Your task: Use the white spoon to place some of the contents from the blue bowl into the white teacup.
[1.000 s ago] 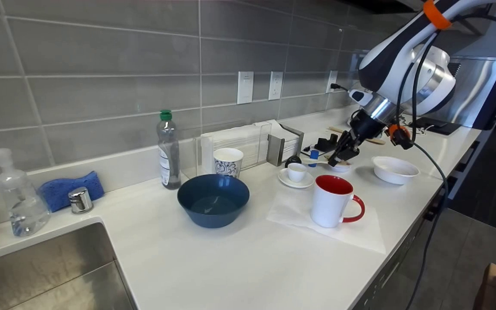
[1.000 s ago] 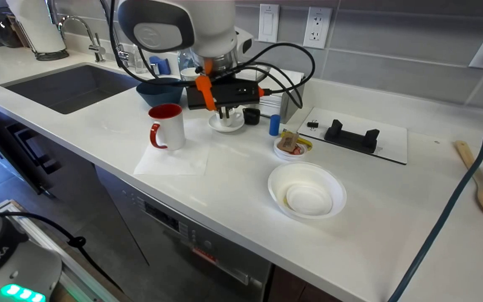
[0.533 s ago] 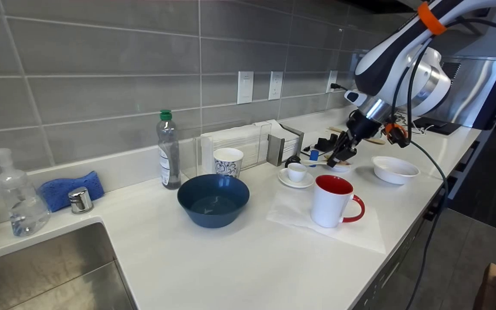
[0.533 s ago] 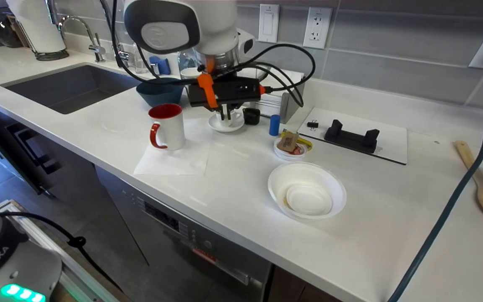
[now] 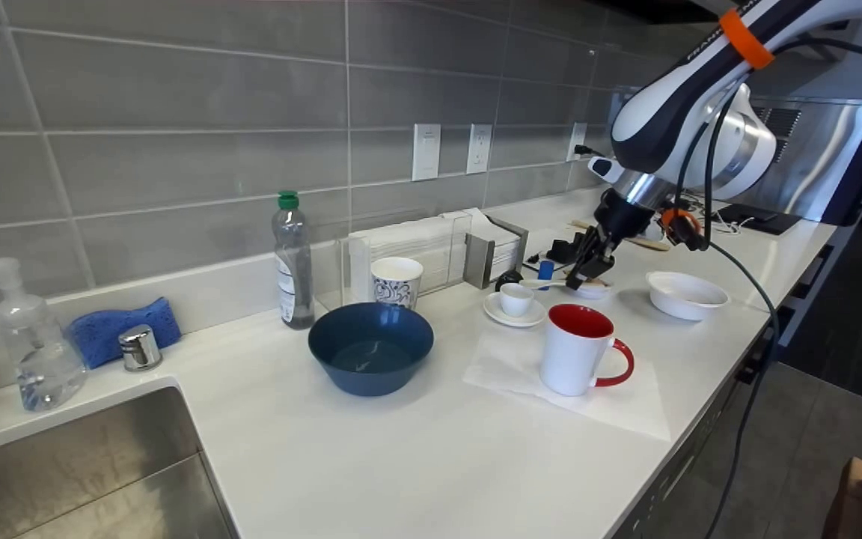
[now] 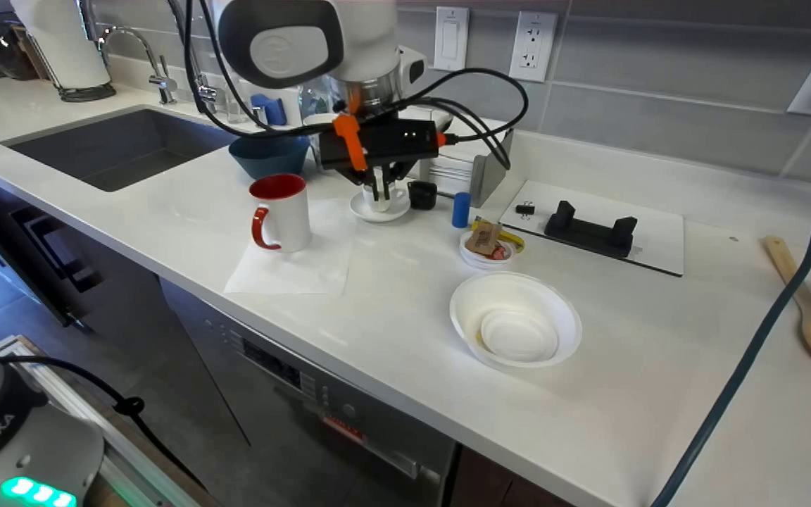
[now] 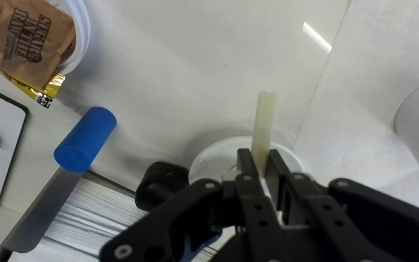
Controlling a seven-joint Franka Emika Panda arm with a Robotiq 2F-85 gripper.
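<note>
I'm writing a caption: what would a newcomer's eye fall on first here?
Probably the red-handled white mug, upright on white paper. Next, the blue bowl, nearer the sink. Then the jaws gripping the white spoon, near the white teacup.

There's one blue bowl (image 5: 371, 370), one teacup (image 5: 515, 302), one mug (image 5: 572, 358).

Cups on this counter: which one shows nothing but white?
The small, low white teacup on the white saucer. The taller mug has a red handle and red inside, while the patterned cup near the blue bowl bears dark swirls.
</note>
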